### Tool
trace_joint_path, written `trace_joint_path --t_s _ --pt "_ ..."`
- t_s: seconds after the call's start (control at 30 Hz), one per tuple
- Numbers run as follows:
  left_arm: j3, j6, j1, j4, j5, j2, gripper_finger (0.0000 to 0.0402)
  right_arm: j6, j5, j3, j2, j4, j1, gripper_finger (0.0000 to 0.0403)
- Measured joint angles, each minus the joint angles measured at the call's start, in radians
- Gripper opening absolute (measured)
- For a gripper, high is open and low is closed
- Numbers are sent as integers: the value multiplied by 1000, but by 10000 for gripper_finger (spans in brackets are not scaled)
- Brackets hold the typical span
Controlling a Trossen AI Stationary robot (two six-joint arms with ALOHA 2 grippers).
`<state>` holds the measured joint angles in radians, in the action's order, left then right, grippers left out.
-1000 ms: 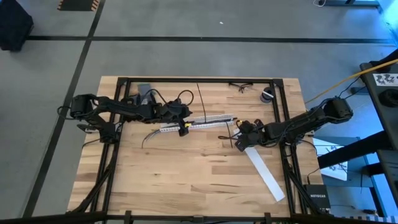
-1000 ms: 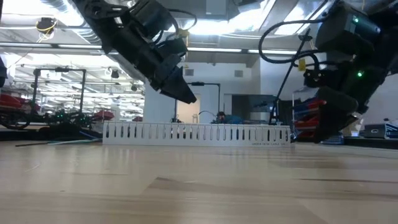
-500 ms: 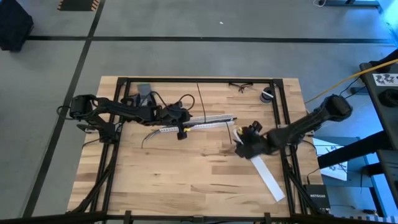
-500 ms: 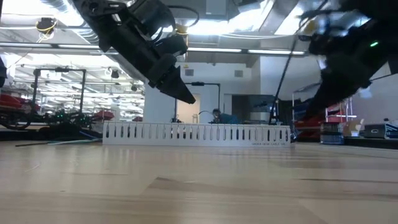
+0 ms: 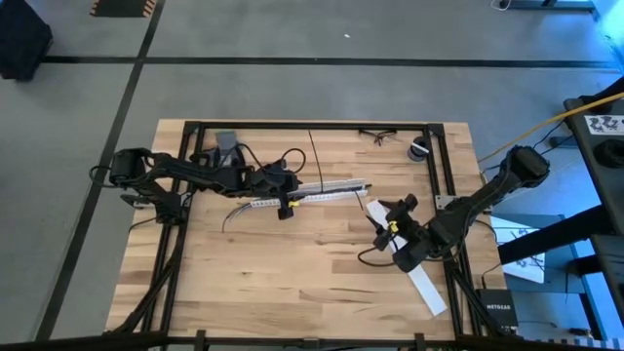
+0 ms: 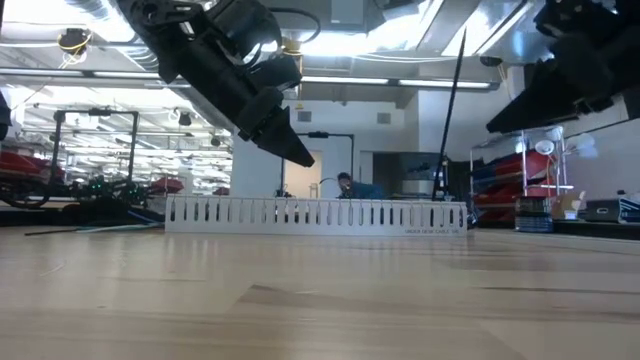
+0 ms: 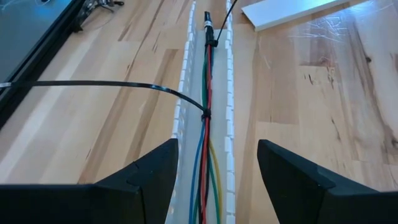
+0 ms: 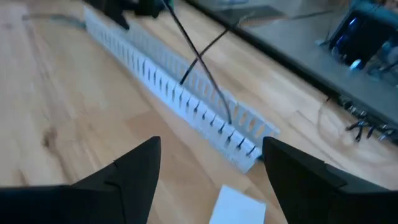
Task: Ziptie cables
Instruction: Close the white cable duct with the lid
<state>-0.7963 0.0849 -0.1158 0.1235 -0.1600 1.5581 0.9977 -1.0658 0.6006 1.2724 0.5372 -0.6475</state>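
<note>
The cables (image 7: 207,134), red, blue, green and yellow wires, lie lengthwise inside the white slotted channel (image 5: 312,192). Two black zipties bind them. One (image 7: 204,114) has its tail lying across the table toward the far edge (image 5: 314,151). The other (image 7: 210,42) sits near the channel's right end, its tail standing up (image 6: 455,100). My left gripper (image 7: 217,146) hovers open above the channel's left part (image 5: 284,203), one finger over each side, touching nothing. My right gripper (image 5: 386,228) is open and raised, near-right of the channel's right end (image 8: 245,149).
A flat white cover strip (image 5: 414,268) lies slanted toward the table's near right corner, under my right arm. Glasses (image 5: 375,136) and a small round thing (image 5: 419,148) sit by the far edge, a grey block (image 5: 226,142) far left. Black frame rails (image 5: 444,185) border the table.
My right gripper has risen off the table. The channel, cables and zipties have stayed where they were.
</note>
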Motion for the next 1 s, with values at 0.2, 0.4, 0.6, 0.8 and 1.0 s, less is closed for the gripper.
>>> trace_joint_path --t_s 0.2,0.4,0.6,0.8,1.0 --pt "0 -2 0 0 0 0 214 2 15 0 0 -67 42 271" --pt "0 -10 1 -1 0 0 214 -6 207 0 -3 -89 116 271" --pt "0 -4 12 -10 0 0 214 58 190 1 -39 -36 127 271" --pt "0 -7 13 -18 0 0 214 149 227 -52 -30 -29 124 271" --pt "0 -8 14 -17 0 0 214 148 238 -72 -13 -60 124 271"
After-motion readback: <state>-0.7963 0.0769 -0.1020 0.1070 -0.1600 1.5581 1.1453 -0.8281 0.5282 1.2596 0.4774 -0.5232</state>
